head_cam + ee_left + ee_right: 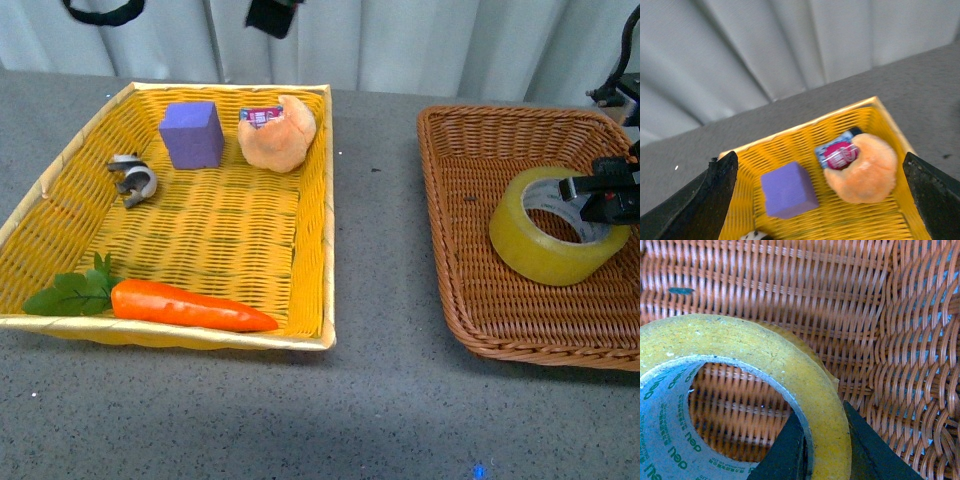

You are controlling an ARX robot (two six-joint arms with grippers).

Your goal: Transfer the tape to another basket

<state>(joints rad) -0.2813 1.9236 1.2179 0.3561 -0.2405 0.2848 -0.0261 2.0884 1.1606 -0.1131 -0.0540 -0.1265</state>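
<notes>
The yellowish tape roll (545, 245) sits tilted inside the brown wicker basket (470, 290) at the right of the front view. My right gripper (597, 198) is shut on the roll's far wall, one finger inside the core and one outside. In the right wrist view the tape (765, 355) fills the lower left over the brown basket's weave (850, 300), with my right gripper (825, 450) pinching its wall. My left gripper (822, 200) is open, hovering over the yellow basket (805, 132); its fingertips show at the top left edge of the front view.
The yellow basket (310, 200) at the left holds a purple block (191, 133), an orange plush toy (277, 133), a grey metal clip (133, 177) and a toy carrot (180, 303). Grey tabletop (380, 300) lies between the two baskets. A grey curtain (400, 40) hangs behind.
</notes>
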